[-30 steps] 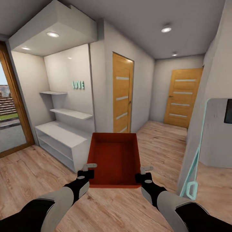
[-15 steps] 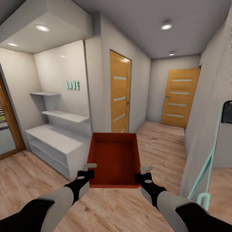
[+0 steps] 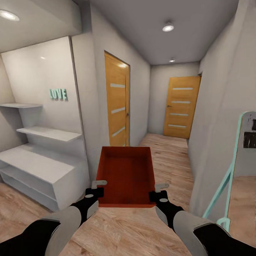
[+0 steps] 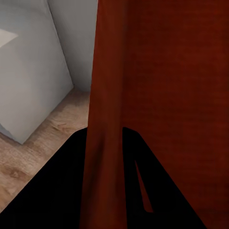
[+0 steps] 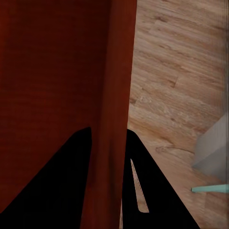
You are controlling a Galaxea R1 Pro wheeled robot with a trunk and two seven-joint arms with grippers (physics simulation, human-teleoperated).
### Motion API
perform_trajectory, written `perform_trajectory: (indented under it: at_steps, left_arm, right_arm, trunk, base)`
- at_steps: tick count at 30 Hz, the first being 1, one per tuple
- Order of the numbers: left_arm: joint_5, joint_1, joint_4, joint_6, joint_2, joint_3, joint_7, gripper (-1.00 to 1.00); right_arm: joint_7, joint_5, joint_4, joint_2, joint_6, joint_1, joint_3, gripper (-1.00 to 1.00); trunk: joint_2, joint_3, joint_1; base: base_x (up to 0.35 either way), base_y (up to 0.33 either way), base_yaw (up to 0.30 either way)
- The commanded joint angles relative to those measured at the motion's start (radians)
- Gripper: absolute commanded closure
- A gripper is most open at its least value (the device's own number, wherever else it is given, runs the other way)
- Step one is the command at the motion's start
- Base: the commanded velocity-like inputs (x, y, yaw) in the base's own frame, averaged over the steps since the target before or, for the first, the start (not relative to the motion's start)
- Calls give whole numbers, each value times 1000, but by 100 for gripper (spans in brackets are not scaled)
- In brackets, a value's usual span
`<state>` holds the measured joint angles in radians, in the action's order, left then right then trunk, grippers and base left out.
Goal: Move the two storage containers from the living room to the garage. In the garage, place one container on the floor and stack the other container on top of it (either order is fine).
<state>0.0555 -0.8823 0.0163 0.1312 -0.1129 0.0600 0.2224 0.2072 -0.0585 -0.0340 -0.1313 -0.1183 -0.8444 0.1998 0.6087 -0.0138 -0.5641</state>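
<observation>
Bin [image 3: 125, 176]: we carry it forward while turning right, long axis toward the far door [image 3: 180, 106].
Left gripper [image 3: 95, 190]: pinching bin's left wall.
Right gripper [image 3: 159, 192]: pinching right wall.

Floor: you see pale wood planks [image 3: 167, 149] running across the way to the far door [image 3: 180, 106].
Walls: light grey.
Left of that door: side door [image 3: 116, 103], white shelving [image 3: 39, 167].
Light: ceiling spotlights [image 3: 168, 27].
</observation>
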Motion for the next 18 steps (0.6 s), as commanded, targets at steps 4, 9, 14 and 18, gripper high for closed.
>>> perform_trajectory:
  at_steps: [4,9,14,18]
  left_arm:
    - [1,-1,8,16,-2,-26,21,100]
    - [1,-1,8,16,-2,-26,21,100]
    - [1,-1,8,16,-2,-26,21,100]
    - [1,-1,8,16,-2,-26,21,100]
  right_arm:
    - [8,-26,6,-4,-6,-1,-2,100]
    - [8,-26,6,-4,-6,-1,-2,100]
    - [8,-26,6,-4,-6,-1,-2,100]
    - [7,-26,6,-4,-6,-1,-2,100]
  trunk:
    - [1,-1,-1]
    - [1,-1,-1]
    - [1,-1,-1]
    - [1,-1,-1]
  base:
    - [323,142,-286]
    - [323,142,-286]
    - [323,142,-286]
    - [323,142,-286]
